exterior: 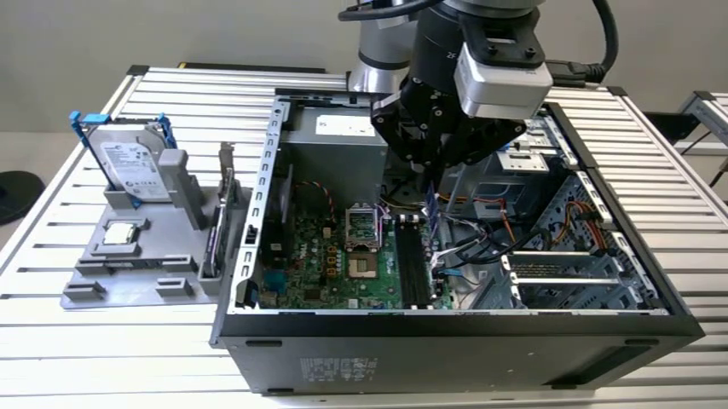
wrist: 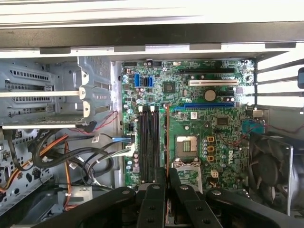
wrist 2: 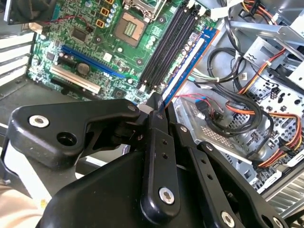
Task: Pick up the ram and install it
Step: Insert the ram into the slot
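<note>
The gripper (wrist 2: 157,108) is showing smooth, semi-gloss black links, the ram (wrist 2: 188,58) a glossy blue board, the table (exterior: 91,341) ribbed matt metal.

I count one case (exterior: 455,345). Inside the case I see one motherboard (wrist: 199,124), one socket (wrist: 186,144), one ram (wrist 2: 188,61), one fan (wrist: 268,171), one gripper (wrist 2: 157,108) and four card slots (wrist: 202,105): two black, one white, one blue. Beside the case: one gray holder (exterior: 136,277), one hard drive (exterior: 131,166), one chip (exterior: 119,234), one upright card (exterior: 224,170).
</note>
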